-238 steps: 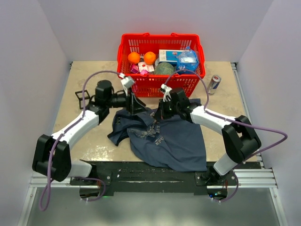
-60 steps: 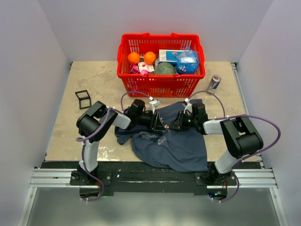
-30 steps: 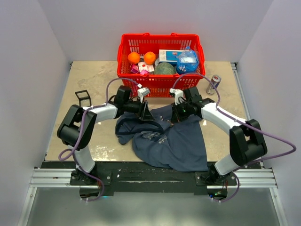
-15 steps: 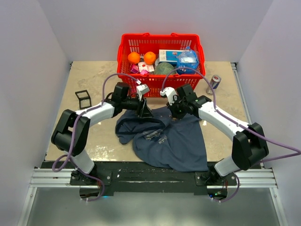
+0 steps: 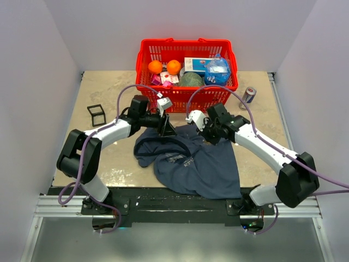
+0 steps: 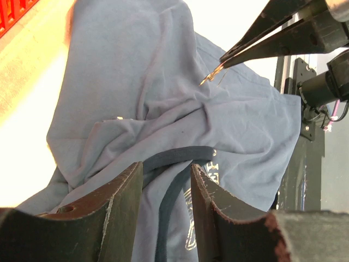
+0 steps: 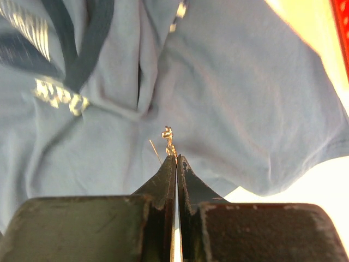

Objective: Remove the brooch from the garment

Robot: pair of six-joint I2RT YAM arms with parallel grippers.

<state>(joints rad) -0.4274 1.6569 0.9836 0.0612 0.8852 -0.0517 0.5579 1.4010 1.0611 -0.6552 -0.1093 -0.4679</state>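
Right wrist: right claw point(image 7: 175, 158) pinched on small gold metal brooch point(image 7: 168, 140), just above dark navy T-shirt point(image 7: 240, 103); left claw point(image 6: 166, 172) partly spread over shirt collar.

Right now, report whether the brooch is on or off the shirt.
Off. The shut right gripper pinches the brooch, pin free, above the shirt.

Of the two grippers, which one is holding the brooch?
The right gripper: its jaws are shut on the small gold brooch, held above the garment. The left gripper stands part open, above the cloth.
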